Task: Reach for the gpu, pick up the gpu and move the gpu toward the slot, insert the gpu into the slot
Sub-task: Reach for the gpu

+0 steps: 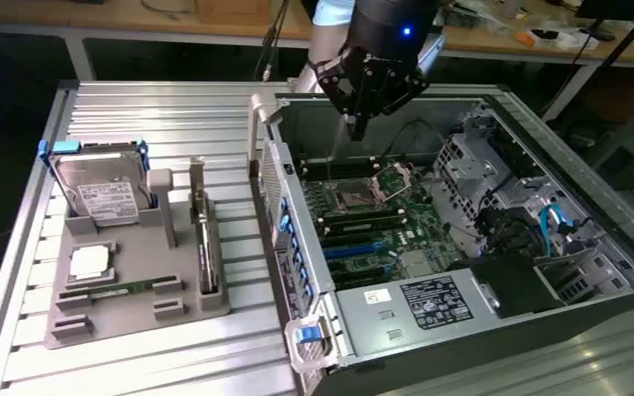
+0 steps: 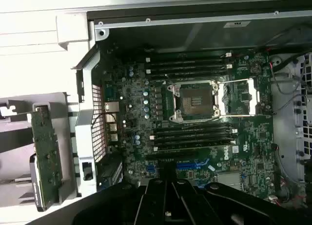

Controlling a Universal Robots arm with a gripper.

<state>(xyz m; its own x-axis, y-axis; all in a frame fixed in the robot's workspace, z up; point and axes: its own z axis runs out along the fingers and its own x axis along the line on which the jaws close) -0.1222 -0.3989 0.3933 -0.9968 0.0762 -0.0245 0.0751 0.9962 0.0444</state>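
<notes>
Across most of the exterior view spreads one slatted metal bench [image 1: 130,99]. On it, filling the right half of the frame, lies one open computer case [image 1: 515,355] with its single green motherboard [image 1: 372,214] exposed. At centre left sits one grey holder tray [image 1: 130,309].

One dark robot arm comes in from the top centre, and its claw [image 1: 355,125] hangs over the upper edge of the case. The two fingers are pressed together with nothing between them.

The tray carries four parts. One silver hard drive [image 1: 102,186] stands upright at its upper left. One gpu [image 1: 205,247] stands on edge along the tray's right side, its metal bracket at the upper end, well apart from the claw. One square processor chip [image 1: 89,261] lies flat. One green memory stick [image 1: 119,289] lies below the chip.

On the motherboard at least two blue strips show below the two banks of black memory strips [image 1: 358,221]. The slot [image 1: 352,247] is among them, with no card in it.

From the wrist view the gpu [image 2: 46,157] stands at the left edge outside the case, and a stretch of blue strip [image 2: 192,164] shows just above the claw's dark body.
</notes>
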